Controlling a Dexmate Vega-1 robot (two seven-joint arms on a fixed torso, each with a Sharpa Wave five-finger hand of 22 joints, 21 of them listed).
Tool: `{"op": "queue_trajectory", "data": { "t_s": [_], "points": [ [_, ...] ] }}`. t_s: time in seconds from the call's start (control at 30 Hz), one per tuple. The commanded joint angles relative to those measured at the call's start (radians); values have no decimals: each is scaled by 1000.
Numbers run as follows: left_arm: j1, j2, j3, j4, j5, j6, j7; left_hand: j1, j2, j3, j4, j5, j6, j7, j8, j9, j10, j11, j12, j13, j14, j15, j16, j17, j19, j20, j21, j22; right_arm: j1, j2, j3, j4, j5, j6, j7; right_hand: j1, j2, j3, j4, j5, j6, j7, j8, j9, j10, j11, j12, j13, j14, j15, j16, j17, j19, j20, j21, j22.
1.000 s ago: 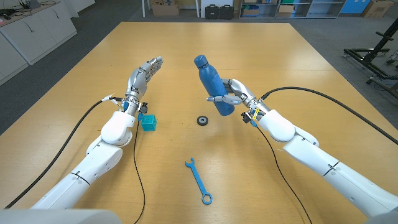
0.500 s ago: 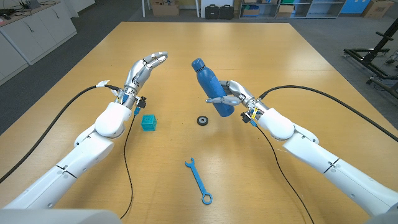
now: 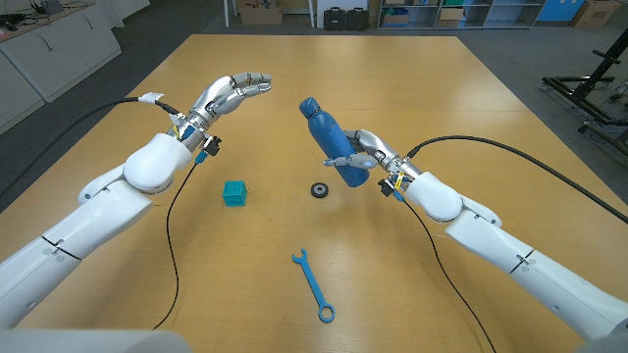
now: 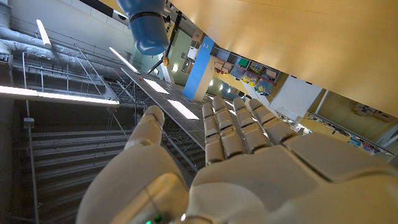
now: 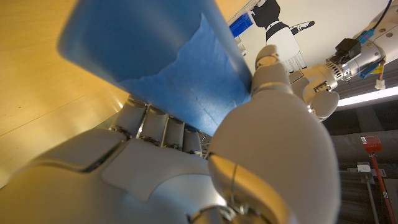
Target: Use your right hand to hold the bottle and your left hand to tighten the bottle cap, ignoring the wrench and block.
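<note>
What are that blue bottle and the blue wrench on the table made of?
The bottle, held by the right hand, looks like matte-coated metal, perhaps plastic: smooth, soft sheen. The wrench looks like plastic: uniform bright blue, no metallic glint.

- Head view: bright, even overhead light; the surface (image 3: pixel 412 88) shows soft sheen and faint shadows.
- Left wrist view: ceiling strip lights glare white.
- Right wrist view: the close bottle (image 5: pixel 155 56) is blurred.

On my counter (image 3: pixel 471 98) I see a teal block (image 3: pixel 234 192), a small black ring (image 3: pixel 320 190) just right of it, and a blue wrench (image 3: pixel 314 285) nearer me.
</note>
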Motion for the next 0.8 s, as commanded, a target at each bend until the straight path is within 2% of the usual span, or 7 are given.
{"op": "queue_trajectory", "data": {
  "t_s": [0.03,0.2,0.27,0.5,0.57,0.8],
  "points": [
    [-26,134,-61,-91,-37,168,-111,29,-10,3,9,-8,11,13,10,4,21,20,4,4,33,-71,3,2,28,22,10,3,6,7,-14,23,11,7,2,230,237,149,35,-2,264,-212,8,1,210,-212,-1,4,155,-257,3,5,82,-231,12,3],
    [-66,184,-60,-94,-65,201,-183,41,-14,3,11,-9,14,18,11,4,32,35,5,5,46,-62,4,2,35,33,10,3,14,14,-22,35,11,13,3,230,237,150,35,-2,265,-212,9,1,210,-211,-2,6,155,-257,3,7,80,-231,16,4],
    [-92,204,-49,-88,-74,207,-216,44,-15,3,11,-9,14,19,10,4,33,33,5,5,47,-61,4,2,34,37,9,3,18,17,-25,40,13,14,5,230,237,150,35,-2,265,-211,9,1,209,-211,-3,7,156,-257,3,8,79,-231,17,5],
    [-196,249,25,-84,-68,226,-286,63,-20,4,8,-10,17,17,12,4,40,20,4,5,54,-57,3,1,35,52,7,3,25,22,-32,46,12,14,6,230,237,150,35,-3,265,-214,8,0,210,-213,-4,9,156,-257,2,11,77,-231,23,6],
    [-230,257,52,-84,-64,232,-308,71,-23,4,7,-11,21,17,14,4,46,8,5,5,61,-58,4,1,38,55,8,3,25,23,-33,46,10,14,3,230,237,150,36,-3,264,-212,8,0,212,-213,-4,10,157,-257,2,12,76,-231,25,7],
    [-303,279,104,-91,-53,258,-349,91,-30,3,7,-13,35,19,20,4,70,-6,9,5,77,-56,5,0,50,60,9,3,22,23,-35,39,8,8,-2,229,237,150,36,-3,264,-212,8,0,214,-209,-6,13,157,-256,2,15,73,-231,31,9]
  ]
}}
